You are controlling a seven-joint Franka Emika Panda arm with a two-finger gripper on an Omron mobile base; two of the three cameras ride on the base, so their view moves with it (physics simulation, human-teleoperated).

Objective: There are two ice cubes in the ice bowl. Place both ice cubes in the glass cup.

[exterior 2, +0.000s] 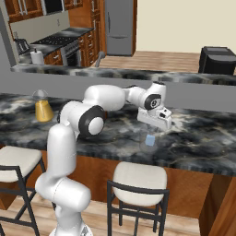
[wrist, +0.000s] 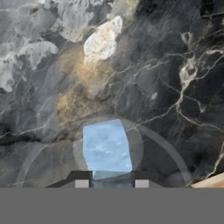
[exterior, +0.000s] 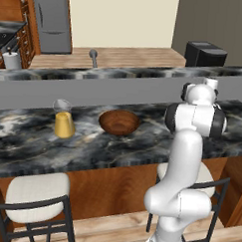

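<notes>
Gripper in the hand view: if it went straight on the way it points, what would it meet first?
Most likely the pale blue ice cube, directly ahead of the gripper inside a clear glass; the marble counter lies beyond.

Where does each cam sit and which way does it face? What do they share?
Left base view: behind the arm's left, facing forward-down over the dark marble counter and round reddish-brown wooden bowl; white arm rises lower right.
Right base view: behind the arm's right, same counter; arm lower left, gripper above clear glass cup.
Hand view: on the hand, looking down into the cup at pale blue ice cube; dark fingertips at bottom.
Shared: right base and hand views both show the cube in the cup.
</notes>
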